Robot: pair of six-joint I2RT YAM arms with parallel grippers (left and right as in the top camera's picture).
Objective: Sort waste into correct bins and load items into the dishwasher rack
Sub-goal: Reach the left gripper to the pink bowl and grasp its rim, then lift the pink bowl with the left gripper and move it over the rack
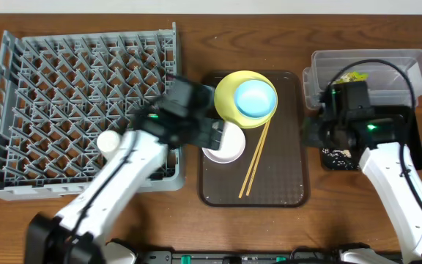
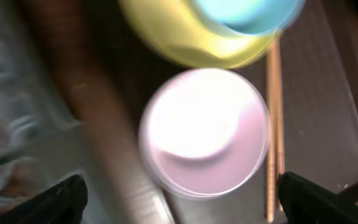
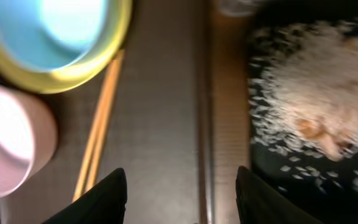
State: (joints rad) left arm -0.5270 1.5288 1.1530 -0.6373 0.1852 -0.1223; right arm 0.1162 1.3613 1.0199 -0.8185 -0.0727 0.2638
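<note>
The view is motion-blurred. The white bowl (image 2: 204, 134) sits at centre frame on the brown serving tray (image 2: 334, 93). The left gripper (image 2: 180, 190) hangs above it with jaws spread wide, one dark fingertip at each lower corner and nothing gripped. The yellow plate (image 2: 179, 40) lies just beyond the bowl and carries the light blue bowl (image 2: 247, 12). The chopsticks (image 2: 273, 124) run along the white bowl's right edge. The grey rack (image 2: 5, 130) appears at the left, indistinct.

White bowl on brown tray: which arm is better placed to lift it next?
Left: the left gripper, open, hangs above the white bowl, beside the rack; the right gripper is at the black tray.
</note>
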